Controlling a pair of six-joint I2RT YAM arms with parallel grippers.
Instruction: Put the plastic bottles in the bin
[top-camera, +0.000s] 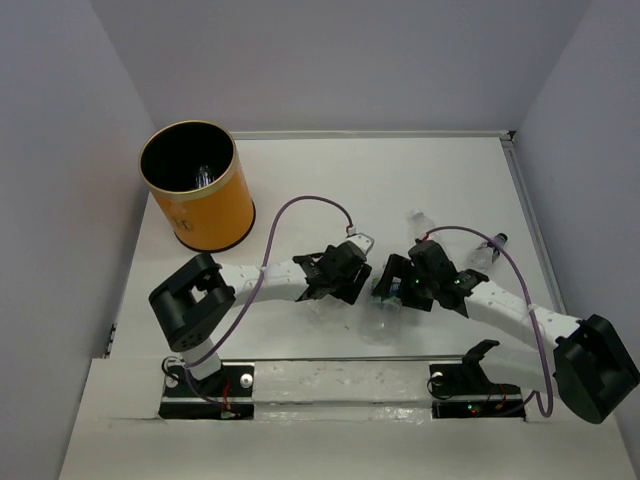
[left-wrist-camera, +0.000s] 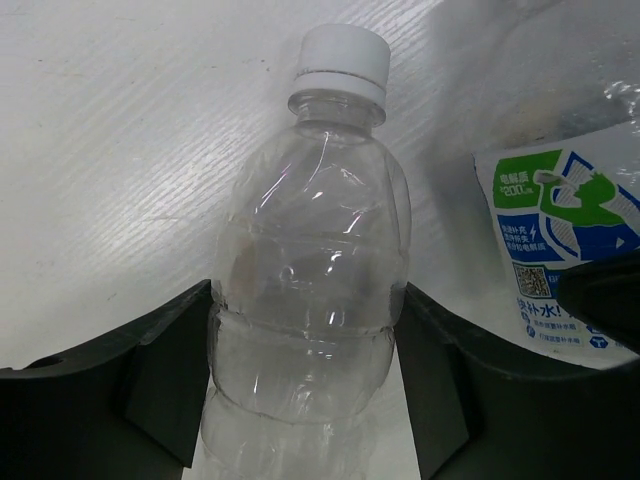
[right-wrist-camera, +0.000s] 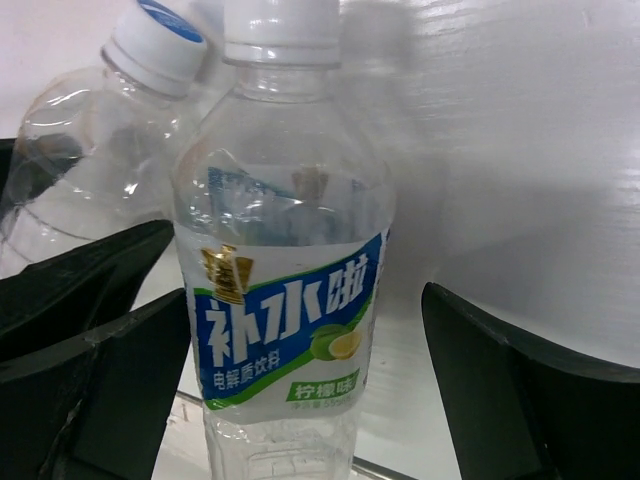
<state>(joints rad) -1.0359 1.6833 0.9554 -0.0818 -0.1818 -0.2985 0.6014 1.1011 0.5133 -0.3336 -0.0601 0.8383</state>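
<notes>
In the left wrist view an unlabelled clear plastic bottle (left-wrist-camera: 305, 230) with a white cap lies on the table, and my left gripper (left-wrist-camera: 303, 310) is shut on its body, both fingers pressing its sides. A labelled plastic bottle (right-wrist-camera: 285, 300) lies between the wide-apart fingers of my open right gripper (right-wrist-camera: 300, 330), close to the left finger with a gap on the right. From above, the left gripper (top-camera: 333, 285) and right gripper (top-camera: 392, 290) sit side by side at mid-table. The orange bin (top-camera: 205, 215) stands at the far left with one bottle (top-camera: 203, 175) inside.
Two more clear bottles lie beyond the right gripper, one (top-camera: 418, 220) further back and one with a dark cap (top-camera: 488, 252) near the right wall. Another bottle (right-wrist-camera: 90, 150) lies just left of the labelled one. Purple cables loop over both arms.
</notes>
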